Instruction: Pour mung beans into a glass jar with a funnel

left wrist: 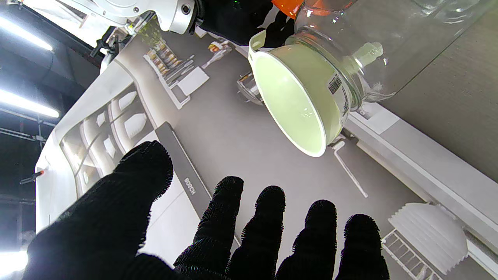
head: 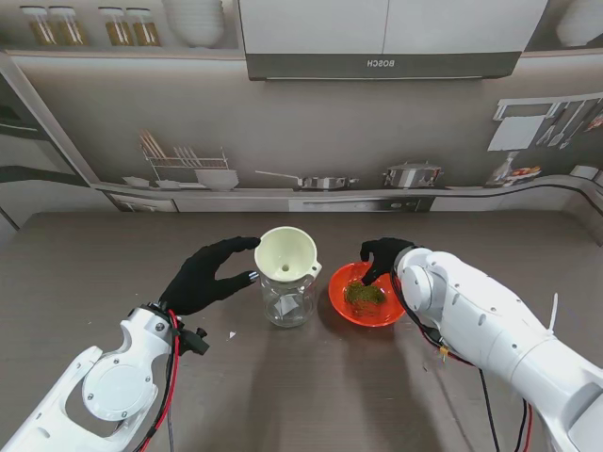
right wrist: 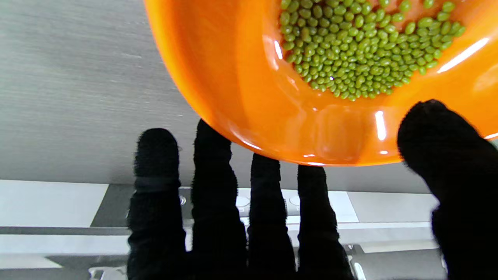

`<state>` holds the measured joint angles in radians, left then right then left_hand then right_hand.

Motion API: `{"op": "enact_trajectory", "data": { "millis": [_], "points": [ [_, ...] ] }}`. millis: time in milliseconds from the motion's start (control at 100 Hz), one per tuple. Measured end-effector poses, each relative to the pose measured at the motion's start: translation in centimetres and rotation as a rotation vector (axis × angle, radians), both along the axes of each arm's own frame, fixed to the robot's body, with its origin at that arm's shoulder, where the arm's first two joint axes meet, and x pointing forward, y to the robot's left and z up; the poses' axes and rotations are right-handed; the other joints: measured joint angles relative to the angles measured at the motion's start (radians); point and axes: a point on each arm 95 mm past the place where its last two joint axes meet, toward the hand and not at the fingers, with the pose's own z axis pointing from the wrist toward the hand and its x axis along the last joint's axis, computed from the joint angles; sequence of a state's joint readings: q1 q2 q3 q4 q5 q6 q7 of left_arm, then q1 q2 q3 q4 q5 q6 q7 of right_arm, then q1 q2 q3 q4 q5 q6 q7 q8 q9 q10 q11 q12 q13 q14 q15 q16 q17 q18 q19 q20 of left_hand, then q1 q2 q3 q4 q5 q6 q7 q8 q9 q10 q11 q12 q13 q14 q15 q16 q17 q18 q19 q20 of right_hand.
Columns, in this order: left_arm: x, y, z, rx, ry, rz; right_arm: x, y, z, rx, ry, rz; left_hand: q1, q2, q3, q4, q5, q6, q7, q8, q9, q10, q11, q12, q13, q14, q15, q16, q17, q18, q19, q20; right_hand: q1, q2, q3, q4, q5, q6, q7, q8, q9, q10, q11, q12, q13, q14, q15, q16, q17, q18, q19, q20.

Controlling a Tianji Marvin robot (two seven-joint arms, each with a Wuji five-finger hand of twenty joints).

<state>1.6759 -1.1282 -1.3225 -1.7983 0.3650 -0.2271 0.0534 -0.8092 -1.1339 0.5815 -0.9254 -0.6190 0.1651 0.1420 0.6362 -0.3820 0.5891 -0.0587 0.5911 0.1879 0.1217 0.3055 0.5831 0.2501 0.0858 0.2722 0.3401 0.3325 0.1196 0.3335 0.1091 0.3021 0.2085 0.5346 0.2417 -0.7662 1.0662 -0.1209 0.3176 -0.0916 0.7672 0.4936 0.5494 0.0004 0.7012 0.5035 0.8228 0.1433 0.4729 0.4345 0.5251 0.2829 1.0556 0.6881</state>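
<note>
A glass jar (head: 286, 302) is standing near the middle of the brown table (head: 85, 273), with a pale funnel (head: 285, 254) sitting upright in its mouth. Just to the right of the jar, close but not clearly touching it, an orange bowl (head: 341, 306) is resting on the table, holding a small heap of green mung beans (head: 364, 295).

The robot's left hand (head: 205, 275), in a black glove, is hovering just to the left of the jar with its fingers spread apart and gripping nothing; its fingers are reaching toward the funnel's rim and the lower thumb is pointing at the jar's shoulder. From the left wrist, the funnel (left wrist: 295, 101) and jar (left wrist: 393, 42) are showing beyond the parted fingertips (left wrist: 229, 194), with a clear gap between them.

The right hand (head: 383, 254) is curling over the far rim of the bowl. From the right wrist, four fingers (right wrist: 218, 171) are lying along the outside of the bowl (right wrist: 241, 77) while the thumb (right wrist: 439, 132) is sitting over the inner side of the rim, beside the beans (right wrist: 358, 50). Whether the hand is actually squeezing the rim is impossible to tell.
</note>
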Motion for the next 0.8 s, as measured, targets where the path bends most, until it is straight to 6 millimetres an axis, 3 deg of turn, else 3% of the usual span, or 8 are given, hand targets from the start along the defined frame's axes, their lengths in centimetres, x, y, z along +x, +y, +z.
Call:
{"op": "enact_trajectory", "data": {
  "millis": [300, 550, 800],
  "points": [
    [0.0, -0.1, 0.0, -0.001, 0.004, -0.005, 0.2, -0.2, -0.7, 0.000, 0.011, -0.002, 0.000, 0.000, -0.010, 0.000, 0.000, 0.000, 0.000, 0.000, 0.000, 0.000, 0.000, 0.000, 0.001, 0.000, 0.000, 0.000, 0.000, 0.000, 0.000, 0.000, 0.004, -0.039, 0.057, 0.000, 0.010, 0.003, 0.088, 0.018, 0.104, -0.018, 0.076, 0.070, 0.087, -0.029, 0.117, 0.065, 0.055, -0.022, 0.065, 0.000],
    [0.0, -0.1, -0.1, -0.005, 0.010, -0.007, 0.1, -0.1, -0.9, -0.002, 0.016, 0.001, 0.000, 0.000, -0.010, 0.000, 0.001, 0.000, 0.000, 0.000, 0.000, 0.001, 0.000, 0.000, 0.002, 0.000, 0.000, 0.000, 0.000, 0.000, 0.000, 0.000, 0.051, -0.103, 0.117, -0.010, 0.098, 0.021, 0.219, 0.053, 0.222, -0.044, 0.151, 0.133, 0.195, -0.073, 0.251, 0.120, 0.135, -0.060, 0.163, 0.000],
    [0.0, -0.1, -0.1, -0.007, 0.015, -0.005, -0.1, -0.1, -1.3, -0.011, 0.022, 0.003, 0.000, 0.000, -0.010, 0.000, 0.011, 0.001, 0.003, 0.000, 0.000, 0.002, 0.000, 0.000, 0.002, 0.000, 0.000, 0.000, 0.000, 0.000, 0.000, 0.000, 0.050, -0.103, 0.126, -0.020, 0.045, 0.015, 0.183, 0.050, 0.123, -0.047, 0.122, 0.133, 0.184, -0.080, 0.239, 0.121, 0.123, -0.061, 0.175, -0.012]
  ]
}}
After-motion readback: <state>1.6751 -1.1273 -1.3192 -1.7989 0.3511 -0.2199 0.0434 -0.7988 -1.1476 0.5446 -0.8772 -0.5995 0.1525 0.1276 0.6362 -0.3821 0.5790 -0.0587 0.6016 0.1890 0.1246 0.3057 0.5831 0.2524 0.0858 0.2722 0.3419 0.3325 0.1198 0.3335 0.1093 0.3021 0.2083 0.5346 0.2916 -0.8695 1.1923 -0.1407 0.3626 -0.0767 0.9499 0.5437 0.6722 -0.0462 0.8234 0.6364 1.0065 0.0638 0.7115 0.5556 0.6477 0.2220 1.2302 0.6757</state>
